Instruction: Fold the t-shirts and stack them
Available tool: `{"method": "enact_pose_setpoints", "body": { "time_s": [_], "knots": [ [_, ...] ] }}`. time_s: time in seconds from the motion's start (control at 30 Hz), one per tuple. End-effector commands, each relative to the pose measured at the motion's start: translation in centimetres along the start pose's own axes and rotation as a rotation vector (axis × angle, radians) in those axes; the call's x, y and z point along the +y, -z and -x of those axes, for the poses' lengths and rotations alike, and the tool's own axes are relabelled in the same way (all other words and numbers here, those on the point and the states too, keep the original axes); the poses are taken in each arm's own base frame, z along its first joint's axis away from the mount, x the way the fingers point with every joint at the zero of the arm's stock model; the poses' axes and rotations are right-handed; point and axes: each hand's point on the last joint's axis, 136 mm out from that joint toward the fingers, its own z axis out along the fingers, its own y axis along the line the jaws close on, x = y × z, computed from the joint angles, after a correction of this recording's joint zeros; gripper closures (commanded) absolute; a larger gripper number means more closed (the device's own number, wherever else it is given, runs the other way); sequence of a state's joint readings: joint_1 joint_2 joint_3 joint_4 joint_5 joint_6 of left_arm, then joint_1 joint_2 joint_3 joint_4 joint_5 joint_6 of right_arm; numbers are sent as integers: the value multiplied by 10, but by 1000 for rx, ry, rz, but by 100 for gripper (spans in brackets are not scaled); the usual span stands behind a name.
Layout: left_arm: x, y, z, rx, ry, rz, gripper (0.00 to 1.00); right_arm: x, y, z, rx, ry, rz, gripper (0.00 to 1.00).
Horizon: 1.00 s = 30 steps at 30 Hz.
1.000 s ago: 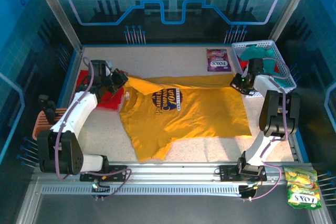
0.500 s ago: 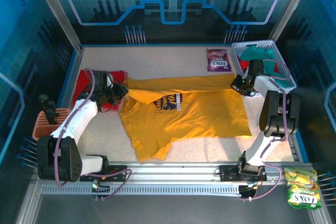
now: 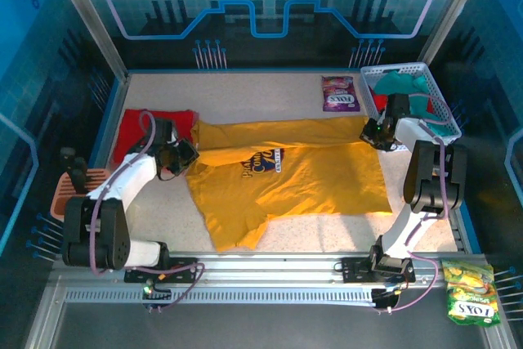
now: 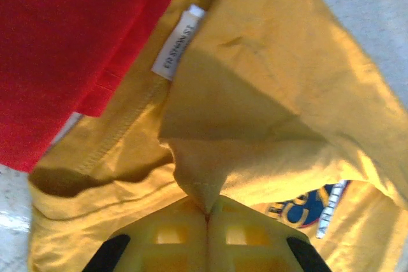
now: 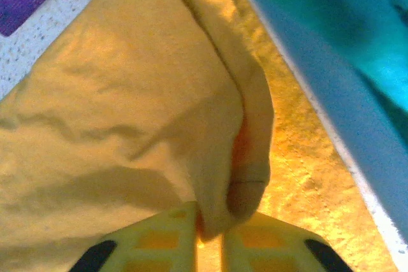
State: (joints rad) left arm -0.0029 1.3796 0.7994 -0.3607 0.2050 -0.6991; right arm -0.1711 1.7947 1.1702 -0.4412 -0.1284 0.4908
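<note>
A large mustard-yellow t-shirt (image 3: pixel 310 173) lies spread across the middle of the table, its top edge folded down over part of the dark-blue chest logo (image 3: pixel 263 161). My left gripper (image 3: pixel 184 155) is shut on the shirt's left edge near the collar. In the left wrist view its jaws (image 4: pixel 207 211) pinch a yellow fold (image 4: pixel 268 93) beside the red t-shirt (image 4: pixel 64 42). The red t-shirt (image 3: pixel 139 124) lies flat at the back left. My right gripper (image 3: pixel 369 131) is at the shirt's back right corner, with its jaws (image 5: pixel 209 224) slightly parted and a yellow fold (image 5: pixel 127 93) between them. Teal t-shirts (image 3: pixel 404 83) lie in a basket.
The white basket (image 3: pixel 392 67) stands at the back right, close against my right gripper. A purple snack packet (image 3: pixel 339 93) lies at the back by the shirt's edge. A brown rack (image 3: pixel 78 190) sits at the left wall. A yellow-green FOX'S packet (image 3: pixel 467 292) lies off the table at the front right.
My left gripper has come down and toward the near side with the shirt's collar edge, laying the top edge over the logo. The right gripper's jaws have parted a little.
</note>
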Motion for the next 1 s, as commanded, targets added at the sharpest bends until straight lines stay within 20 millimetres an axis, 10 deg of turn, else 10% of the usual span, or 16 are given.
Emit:
{"method": "enact_pose_setpoints", "body": {
  "time_s": [0.0,0.13,0.3,0.4,0.77,0.97],
  "knots": [
    [15,-9,1,19,-31,91,87,-9,-4,-12,33,10,-49,70],
    [14,-10,10,16,-59,128,57,-1,6,-14,9,37,-41,47],
    [0,4,10,-15,-153,169,48,18,20,-23,-14,88,-11,30],
    [-14,12,-3,-38,-272,209,47,27,29,-31,-43,116,-2,0],
    [-46,-19,-80,-7,-582,199,57,53,39,-59,-91,188,40,0],
    [-55,-51,-87,-13,-755,278,58,49,35,-70,-60,177,42,0]
  ]
}}
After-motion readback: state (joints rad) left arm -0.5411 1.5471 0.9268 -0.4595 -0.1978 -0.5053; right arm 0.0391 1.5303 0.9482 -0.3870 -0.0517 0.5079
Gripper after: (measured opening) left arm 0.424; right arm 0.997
